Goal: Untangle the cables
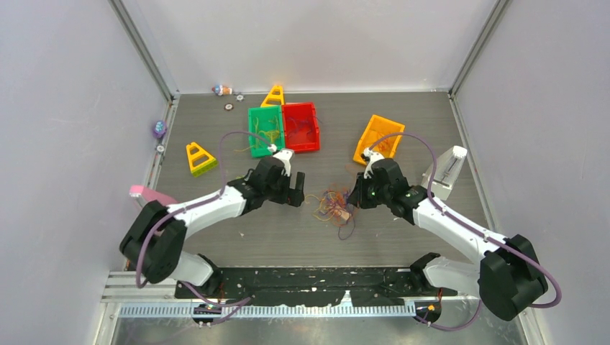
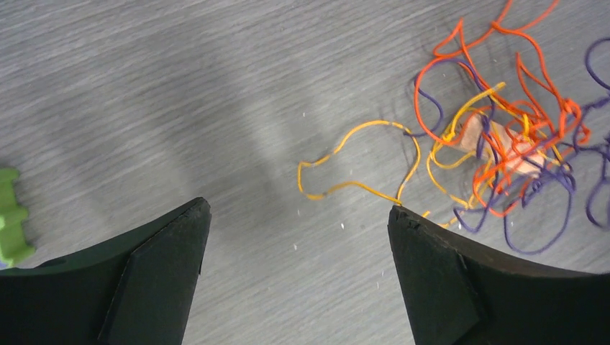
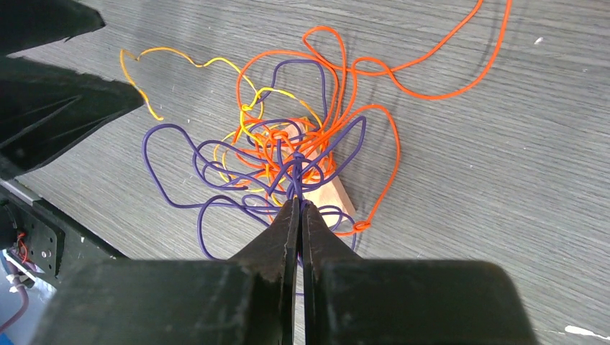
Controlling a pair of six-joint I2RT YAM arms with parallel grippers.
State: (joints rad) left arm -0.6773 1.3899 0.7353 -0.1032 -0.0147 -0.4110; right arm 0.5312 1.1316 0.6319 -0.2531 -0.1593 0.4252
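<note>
Our right pincer (image 3: 297,207) is clamped together on purple strands of the cables (image 3: 288,144), a tangle of purple, orange and yellow near the middle of the tabletop (image 1: 273,233), lying over a small tan block (image 3: 332,198). Our left pincer (image 2: 296,212) stands wide apart just left of the tangle, gripping nothing. Toward the far edge we see a green bin (image 1: 253,136) and a red bin (image 1: 315,129) touching side by side, and an orange bin (image 1: 368,136) tilted to their right. Thin yellowish strands show in the green bin; the others' contents we cannot make out.
</note>
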